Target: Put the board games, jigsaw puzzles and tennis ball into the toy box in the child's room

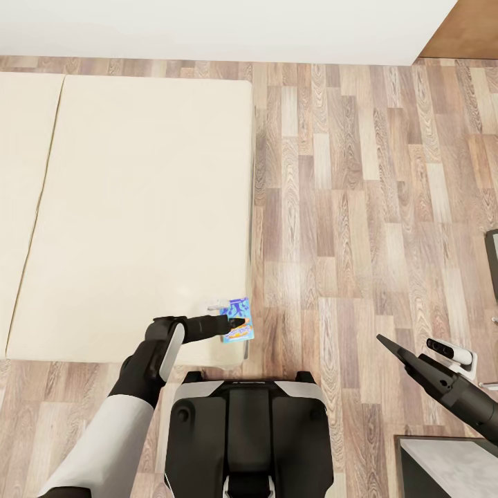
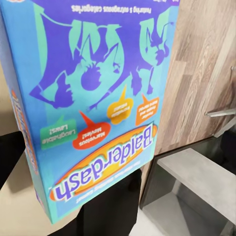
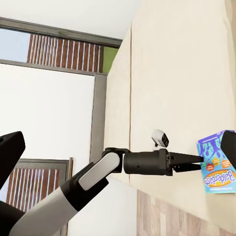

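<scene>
A blue board game [image 1: 241, 330] with "Balderdash" lettering is gripped flat, cover up, in my left gripper [image 1: 228, 324], just above the near right corner of the bed [image 1: 138, 207]. Seen from the left wrist, the box [image 2: 98, 98] is held between two black fingers [image 2: 113, 206]. The right wrist view shows the same box [image 3: 216, 167] pinched at the tip of the left arm, over the beige mattress [image 3: 182, 73]. My right gripper [image 1: 398, 349] hangs open and holds nothing over the wood floor at the lower right, well away from the bed.
Wood floor [image 1: 360, 207] runs to the right of the bed up to a white wall [image 1: 207, 28]. A grey-topped piece of furniture [image 1: 449, 460] sits at the lower right corner and a dark object [image 1: 492, 266] at the right edge. My base [image 1: 242, 429] stands at the bed's foot.
</scene>
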`<state>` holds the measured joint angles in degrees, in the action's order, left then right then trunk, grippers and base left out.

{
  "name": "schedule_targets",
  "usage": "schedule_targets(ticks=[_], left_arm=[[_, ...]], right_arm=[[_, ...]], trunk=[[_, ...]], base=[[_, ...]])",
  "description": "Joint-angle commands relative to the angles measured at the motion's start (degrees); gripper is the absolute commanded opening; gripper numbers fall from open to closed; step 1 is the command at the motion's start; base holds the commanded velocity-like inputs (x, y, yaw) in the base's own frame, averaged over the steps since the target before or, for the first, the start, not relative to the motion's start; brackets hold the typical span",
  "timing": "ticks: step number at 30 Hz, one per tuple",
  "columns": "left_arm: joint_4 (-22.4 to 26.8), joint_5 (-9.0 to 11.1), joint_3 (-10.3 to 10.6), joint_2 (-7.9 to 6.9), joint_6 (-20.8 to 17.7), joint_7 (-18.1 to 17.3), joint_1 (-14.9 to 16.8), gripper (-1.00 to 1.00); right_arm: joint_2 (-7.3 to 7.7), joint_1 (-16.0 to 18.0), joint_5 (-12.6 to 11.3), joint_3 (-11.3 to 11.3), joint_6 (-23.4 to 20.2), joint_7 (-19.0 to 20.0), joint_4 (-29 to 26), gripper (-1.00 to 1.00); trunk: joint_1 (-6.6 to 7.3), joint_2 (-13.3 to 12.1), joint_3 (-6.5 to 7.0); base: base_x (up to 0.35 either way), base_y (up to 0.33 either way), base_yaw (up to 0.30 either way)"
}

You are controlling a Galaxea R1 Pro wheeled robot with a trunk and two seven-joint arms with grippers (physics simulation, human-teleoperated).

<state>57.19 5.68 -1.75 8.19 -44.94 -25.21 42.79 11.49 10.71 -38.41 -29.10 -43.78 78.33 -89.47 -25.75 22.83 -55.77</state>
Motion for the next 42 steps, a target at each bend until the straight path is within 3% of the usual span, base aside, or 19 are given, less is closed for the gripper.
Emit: schedule_targets(ticks=[1,19,27,30,34,35,37,42], left_arm=[[0.0,0.5,-0.2,0.06,-0.5,0.1,0.0,1.0],[-0.3,0.3,-0.1,0.14,-0.5,0.1,0.0,1.0],[0.0,0.2,-0.2,-0.93,-0.5,0.1,0.0,1.0],[0.5,0.2,-0.4,-2.35,-0.5,0.0,0.0,1.0],[1.3,0.5,-0.7,-5.87,-0.6,-1.1,0.0,1.0],[1.8,0.6,-0.8,-7.53,-0.6,-2.4,0.0,1.0],[2.3,0.6,-0.9,-9.11,-0.7,-4.4,0.0,1.0],[3.8,0.5,-2.2,-14.74,-1.2,-13.2,-0.1,1.0]], right_arm=[[0.01,0.0,-0.2,0.0,-0.5,0.1,0.0,1.0],[-0.06,0.0,-0.1,-1.2,-0.5,0.1,0.0,1.0],[-0.06,0.0,-0.1,-1.2,-0.5,0.1,0.0,1.0],[-0.07,0.0,-0.1,-1.2,-0.5,0.1,0.0,1.0],[-0.07,0.0,-0.1,-1.2,-0.5,0.1,0.0,1.0],[-0.07,0.0,-0.1,-1.2,-0.5,0.1,0.0,1.0],[-0.07,0.0,-0.1,-1.2,-0.5,0.1,0.0,1.0],[-0.07,0.0,0.0,-1.2,-0.5,0.1,0.0,1.0]], trunk=[[-0.03,0.1,-0.06],[-0.03,0.1,-0.06],[-0.03,0.1,-0.06],[-0.03,0.1,-0.06],[-0.03,0.1,-0.06],[-0.03,0.1,-0.06],[-0.03,0.1,-0.06],[-0.03,0.1,-0.06]], base=[[0.0,0.0,0.0],[0.0,0.0,0.0],[0.0,0.0,0.0],[0.0,0.0,0.0],[0.0,0.0,0.0],[0.0,0.0,0.0],[0.0,0.0,0.0],[0.0,0.0,0.0]])
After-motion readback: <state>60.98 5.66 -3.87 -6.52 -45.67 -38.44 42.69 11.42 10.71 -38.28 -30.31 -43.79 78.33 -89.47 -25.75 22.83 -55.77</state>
